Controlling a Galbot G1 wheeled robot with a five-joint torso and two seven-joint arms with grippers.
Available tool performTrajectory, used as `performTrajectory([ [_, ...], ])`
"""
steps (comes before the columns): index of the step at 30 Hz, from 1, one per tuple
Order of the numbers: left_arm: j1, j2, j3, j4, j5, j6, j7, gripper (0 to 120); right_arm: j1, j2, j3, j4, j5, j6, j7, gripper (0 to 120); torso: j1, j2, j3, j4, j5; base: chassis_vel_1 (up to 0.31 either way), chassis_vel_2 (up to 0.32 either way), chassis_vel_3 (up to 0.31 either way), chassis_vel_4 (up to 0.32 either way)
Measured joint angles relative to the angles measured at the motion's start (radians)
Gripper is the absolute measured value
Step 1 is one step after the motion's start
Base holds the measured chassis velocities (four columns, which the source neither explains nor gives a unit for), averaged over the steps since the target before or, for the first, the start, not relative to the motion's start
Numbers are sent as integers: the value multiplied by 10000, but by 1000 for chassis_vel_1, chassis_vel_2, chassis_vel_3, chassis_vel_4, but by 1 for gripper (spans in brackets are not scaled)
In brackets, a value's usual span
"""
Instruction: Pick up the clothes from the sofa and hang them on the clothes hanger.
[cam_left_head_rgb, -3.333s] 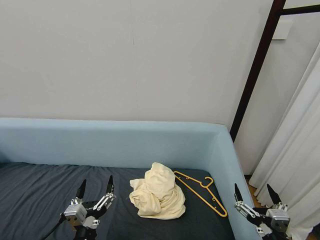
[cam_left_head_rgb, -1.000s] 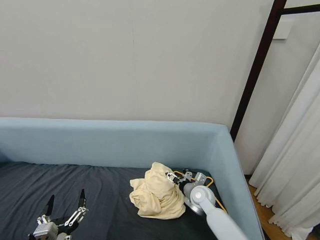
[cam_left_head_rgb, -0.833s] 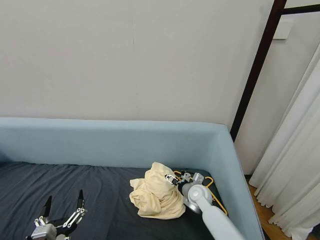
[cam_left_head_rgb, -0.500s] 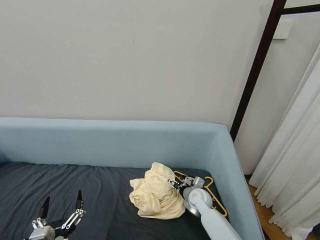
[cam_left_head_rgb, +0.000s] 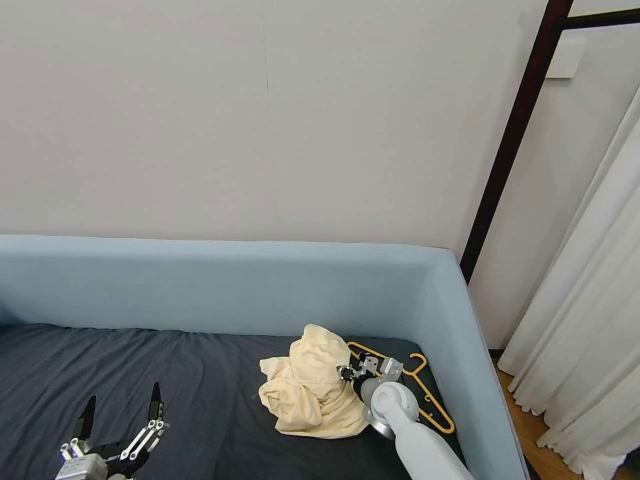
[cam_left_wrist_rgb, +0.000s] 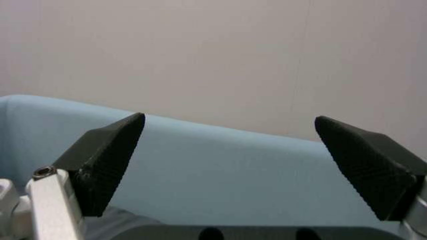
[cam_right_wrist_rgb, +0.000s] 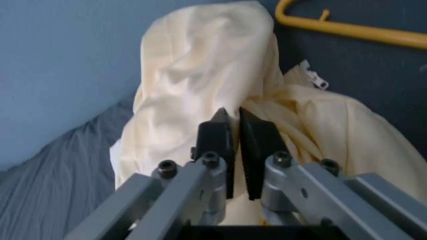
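Observation:
A crumpled cream garment (cam_left_head_rgb: 305, 395) lies on the sofa's dark seat (cam_left_head_rgb: 190, 385), near the right end. A yellow hanger (cam_left_head_rgb: 428, 398) lies flat just right of it. My right gripper (cam_left_head_rgb: 347, 373) reaches in from the front and sits against the garment's right side. In the right wrist view its fingertips (cam_right_wrist_rgb: 233, 114) are pressed together into a fold of the garment (cam_right_wrist_rgb: 187, 75), with the hanger (cam_right_wrist_rgb: 347, 31) beyond. My left gripper (cam_left_head_rgb: 120, 440) hovers open high over the seat at the front left, its fingers (cam_left_wrist_rgb: 107, 165) spread wide with nothing between.
The sofa's light-blue backrest (cam_left_head_rgb: 220, 290) and right armrest (cam_left_head_rgb: 450, 330) wall in the seat. A dark rack post (cam_left_head_rgb: 510, 140) rises behind the right armrest. White curtains (cam_left_head_rgb: 590, 330) hang at the far right.
My right gripper, at the garment's right side since a second ago, has sunk a little lower against it. My left gripper drifted slightly down and left. The garment and hanger lie as before.

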Motion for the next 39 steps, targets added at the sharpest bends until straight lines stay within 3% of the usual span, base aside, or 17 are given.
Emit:
performTrajectory([
  [3,-46,27,3,45,0,0,-21,100,-12,-72,-69,9,-111,272,-304,0,0,0,0,0,0,0,0,0,0],
  [9,-114,127,-9,133,-3,4,-122,100,-187,-456,-378,634,-238,1185,-888,0,0,0,0,1,2,0,0,0,0],
  [12,-188,211,-45,187,-98,29,-147,100,-104,-1266,-823,1630,-106,2304,-1359,0,0,0,1,0,4,0,0,0,0],
  [17,-266,244,-49,210,-248,33,-170,100,413,-2293,-1195,2901,452,3257,-1725,0,0,0,0,-2,1,0,0,0,0],
  [22,-457,314,-45,307,-492,34,-197,100,1817,-3718,-1613,4900,1901,3863,-1771,0,0,0,1,0,2,0,0,0,0],
  [27,-674,320,32,380,-576,85,-201,100,3760,-4385,-1815,5705,2931,3865,-1078,0,0,0,0,1,0,0,0,0,0],
  [34,-797,325,84,443,-682,99,-211,100,5764,-4842,-1876,5587,3450,3748,-823,0,0,0,0,1,-1,0,0,0,0],
  [39,-875,360,15,429,-790,155,-227,100,7379,-5092,-2067,4712,3777,3651,-801,0,2,-1,1,-1,2,0,0,0,0],
])
